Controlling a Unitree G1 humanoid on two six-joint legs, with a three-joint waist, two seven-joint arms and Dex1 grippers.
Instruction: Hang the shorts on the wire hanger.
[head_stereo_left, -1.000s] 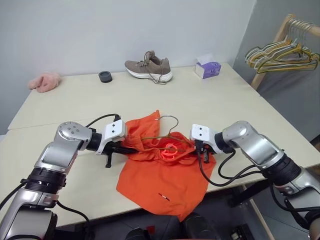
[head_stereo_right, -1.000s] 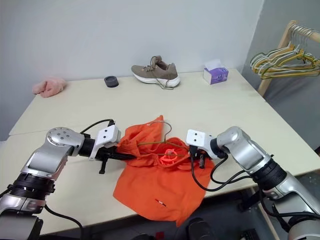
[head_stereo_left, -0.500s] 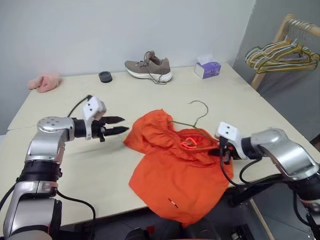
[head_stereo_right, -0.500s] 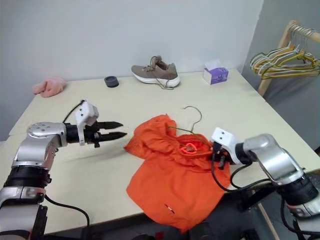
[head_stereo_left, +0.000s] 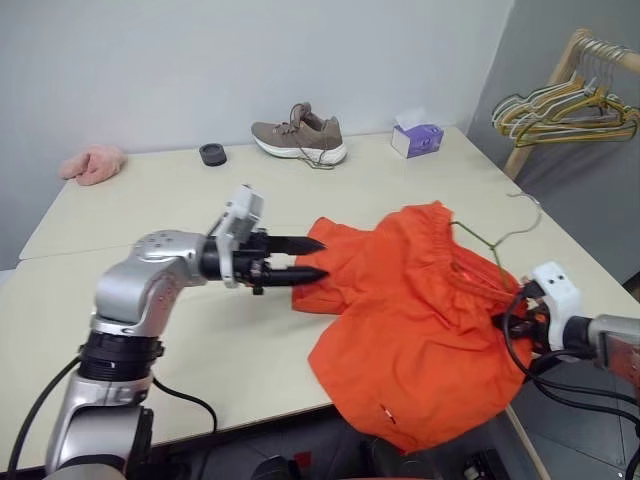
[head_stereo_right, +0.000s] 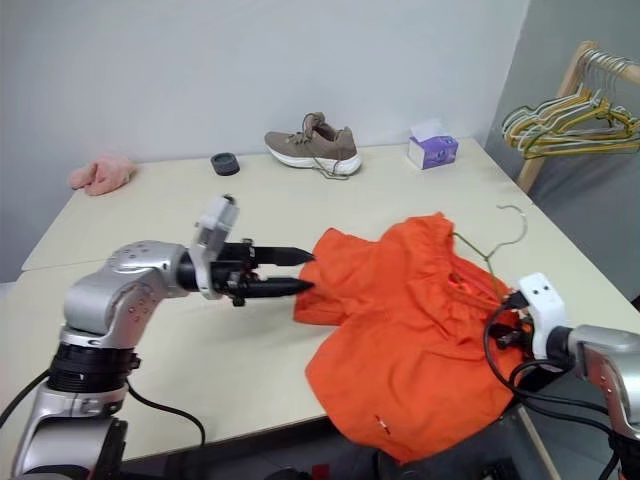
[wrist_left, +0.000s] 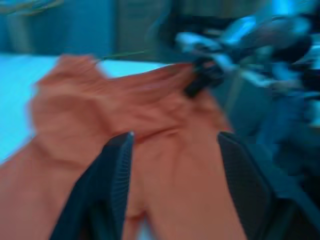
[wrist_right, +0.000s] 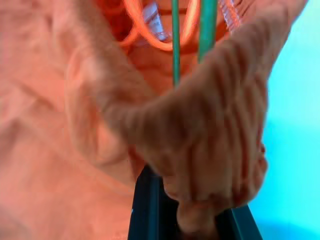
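The orange shorts (head_stereo_left: 420, 310) lie bunched at the table's right front corner, and their lower part hangs over the edge. The wire hanger (head_stereo_left: 487, 243) runs into the waistband, with its hook (head_stereo_right: 513, 218) sticking out past the fabric toward the right edge. My right gripper (wrist_right: 190, 215) is shut on the gathered waistband, and the hanger's green wire (wrist_right: 175, 45) runs through that bunch. From the head it sits at the right edge (head_stereo_left: 517, 318), half buried in cloth. My left gripper (head_stereo_left: 318, 258) is open and empty, pointing level, its tips at the left edge of the shorts.
A brown shoe (head_stereo_left: 298, 131), a purple tissue box (head_stereo_left: 416, 138), a small black round thing (head_stereo_left: 211, 153) and a pink fuzzy cloth (head_stereo_left: 92, 162) sit along the table's far side. A rack of coloured hangers (head_stereo_left: 560, 110) stands at the right.
My left gripper let go of the shorts, opened, and swung back to their left edge. My right gripper dragged shorts and hanger to the table's right front corner.
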